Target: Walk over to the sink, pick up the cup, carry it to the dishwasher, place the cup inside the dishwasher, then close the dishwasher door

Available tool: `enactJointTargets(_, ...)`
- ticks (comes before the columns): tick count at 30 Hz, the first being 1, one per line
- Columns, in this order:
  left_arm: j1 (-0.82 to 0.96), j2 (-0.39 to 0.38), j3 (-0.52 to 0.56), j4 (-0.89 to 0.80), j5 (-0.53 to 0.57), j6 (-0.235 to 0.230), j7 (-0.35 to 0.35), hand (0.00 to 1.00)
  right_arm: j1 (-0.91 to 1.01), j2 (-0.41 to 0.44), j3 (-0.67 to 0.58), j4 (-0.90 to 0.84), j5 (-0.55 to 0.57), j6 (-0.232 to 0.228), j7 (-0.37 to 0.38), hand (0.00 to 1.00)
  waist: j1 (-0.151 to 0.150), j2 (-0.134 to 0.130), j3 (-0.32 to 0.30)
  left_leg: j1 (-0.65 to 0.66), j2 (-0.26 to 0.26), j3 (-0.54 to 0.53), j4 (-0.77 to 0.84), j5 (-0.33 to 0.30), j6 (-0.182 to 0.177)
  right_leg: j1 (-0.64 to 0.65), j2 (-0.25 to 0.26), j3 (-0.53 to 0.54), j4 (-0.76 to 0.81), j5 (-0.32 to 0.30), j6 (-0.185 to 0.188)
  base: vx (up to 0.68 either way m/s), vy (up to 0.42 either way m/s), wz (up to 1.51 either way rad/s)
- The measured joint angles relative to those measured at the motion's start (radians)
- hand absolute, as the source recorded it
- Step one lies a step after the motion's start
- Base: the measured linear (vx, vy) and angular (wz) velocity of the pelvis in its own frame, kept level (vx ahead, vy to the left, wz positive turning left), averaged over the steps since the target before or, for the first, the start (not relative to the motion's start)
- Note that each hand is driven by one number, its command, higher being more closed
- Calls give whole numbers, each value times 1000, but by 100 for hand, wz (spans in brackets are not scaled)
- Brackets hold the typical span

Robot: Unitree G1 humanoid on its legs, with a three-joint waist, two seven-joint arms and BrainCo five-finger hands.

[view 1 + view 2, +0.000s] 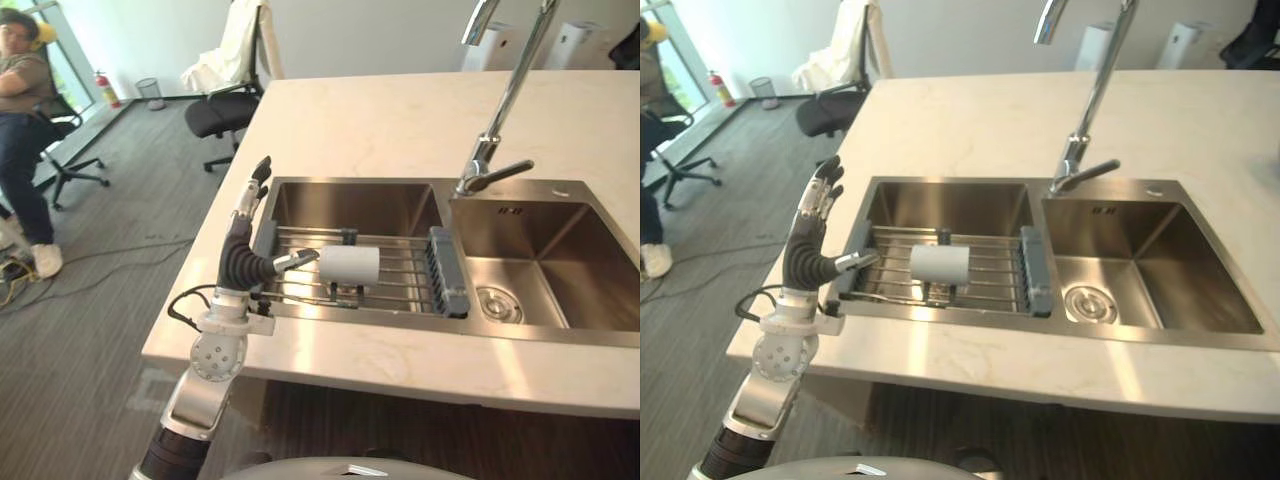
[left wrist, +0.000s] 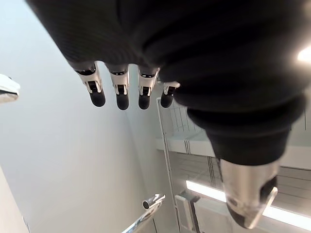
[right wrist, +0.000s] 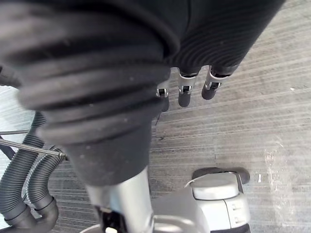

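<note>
We see white cup [image 1: 349, 265] sideways on sink rack [image 1: 402, 263], centre; left hand [image 1: 243, 245] splayed, empty, just left; right hand [image 3: 185, 95] relaxed, empty.

A sink [image 1: 455, 328] with two basins is set in the counter [image 1: 400, 120], and the faucet [image 1: 490, 150] rises behind the divider between them. A rack [image 1: 405, 285] spans the left basin, with the cup [image 1: 349, 264] on its side on it. The left hand [image 1: 243, 250] stands just left of the cup, at the sink's left edge
</note>
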Motion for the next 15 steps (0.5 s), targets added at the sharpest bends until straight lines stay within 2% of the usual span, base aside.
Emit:
enactJointTargets(2, 0, 12, -14, -1, 6, 0, -17, 0, 0, 17, -4, -1, 1, 0, -3, 0, 3, -15, -4, 1, -11, 27, -11, -3, 7, -25, -14, 29, 27, -8, 12, 2, 127, -36)
enactJointTargets(4, 0, 32, -54, -1, 6, 0, -42, 0, 7, 41, -10, -2, 1, -6, -7, 0, 2, -51, -7, 16, -24, 54, -18, -7, 18, -29, -25, 55, 33, -9, 23, -17, 104, -30)
enactJointTargets(6, 0, 41, -82, -3, 5, 0, -66, 0, 12, 57, -11, -9, 1, -10, -25, 0, 5, -69, -21, 15, -25, 84, -16, -14, 24, -46, -25, 85, 34, -4, 31, -19, 105, -43)
enactJointTargets(9, -10, 39, -125, -9, -5, 5, -109, 0, 31, 59, 6, -51, -3, -27, -25, 0, -6, -78, -23, 18, -15, 143, 7, -33, 30, -78, -24, 111, 33, 12, 41, -19, 60, -59)
enactJointTargets(11, -20, 41, -128, -14, -5, 29, -113, 0, 28, 60, 0, -57, -22, -29, -25, 0, 2, -81, -19, 44, 0, 213, 1, -34, 29, -93, -59, 9, 40, -8, 26, -41, 38, -94)
enactJointTargets(12, -21, 49, -119, -19, -6, 62, -115, 0, 27, 50, -1, -57, -44, -31, -23, 0, 5, -80, -21, 61, 9, 257, 1, -33, 28, -94, -107, -99, 44, -6, 21, -13, 27, -111)
enactJointTargets(13, -24, 63, -99, -27, -7, 101, -125, 0, 26, 46, 1, -55, -60, -32, -21, 0, 4, -91, -23, 72, 20, 291, 3, -33, 27, -100, -146, -192, 67, 22, -18, -2, -1, -105)
enactJointTargets(14, -31, 71, -96, -26, -5, 120, -128, 0, 24, 49, 2, -49, -59, -32, -20, 0, 3, -100, -23, 75, 25, 301, 5, -33, 26, -108, -151, -212, 83, 30, -20, -18, -80, -76)
enactJointTargets(15, -55, 85, -91, -15, 16, 153, -126, 0, 19, 55, 4, -32, -59, -30, -15, 0, -8, -106, -19, 74, 30, 301, 11, -35, 19, -116, -130, -223, 97, 55, -45, -26, -82, -46)
